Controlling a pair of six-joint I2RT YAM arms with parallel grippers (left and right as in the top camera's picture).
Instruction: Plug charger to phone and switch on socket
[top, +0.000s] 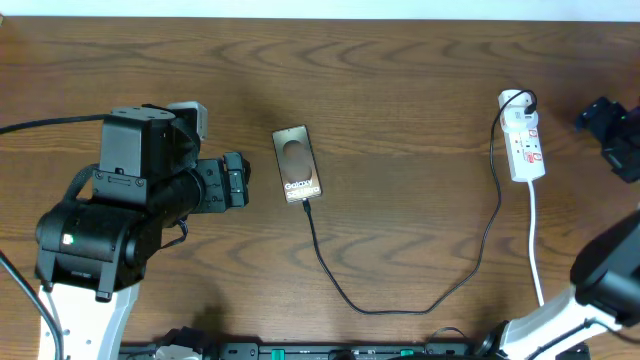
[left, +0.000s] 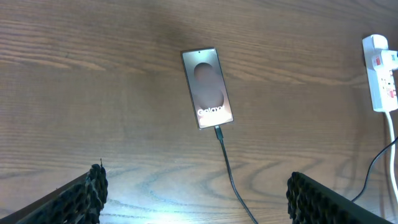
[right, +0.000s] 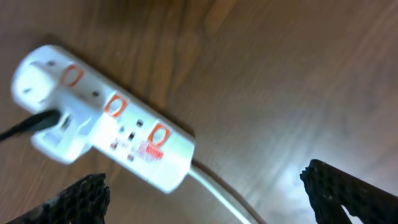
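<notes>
**A:** What do we have from above?

**B:** We see a brown table (top: 420, 60) with wavy wood grain. The phone (top: 297, 163), a flat grey-bronze rectangle with rounded corners, lies near the middle. A thin black charger cable (top: 372, 310) leaves its near end, sags in a loose U and climbs to the far end of the power strip (top: 524, 135), a white oblong bar at the right.

**A:** And the arms?

**B:** The left claw (top: 234, 181) sits just left of the phone, apart from it. The right claw (top: 603, 125), a blocky black shape, is just right of the strip and does not touch it.

**A:** What does the left wrist camera give us?

**B:** We look down on the phone's dull, smooth face, with white "Galaxy" lettering and a dark oval. The plug tip (left: 217, 130) meets its near short edge. It looks seated, though we can't be sure at this size. The claw's knobbly black fingers (left: 81, 196) stand at the bottom corners, spread wide, with the black cable running across the wood between them.

**A:** And the right wrist?

**B:** It's blurred. We make out the strip lying slantwise, glossy white plastic with rounded ends and three red-rimmed switches (right: 114, 106) in a row. The cable's black end goes into its left end. A smooth white cord (right: 217, 186) leaves the other end. The right claw's fingers (right: 342, 193) are spread wide below the strip and hold nothing.
</notes>
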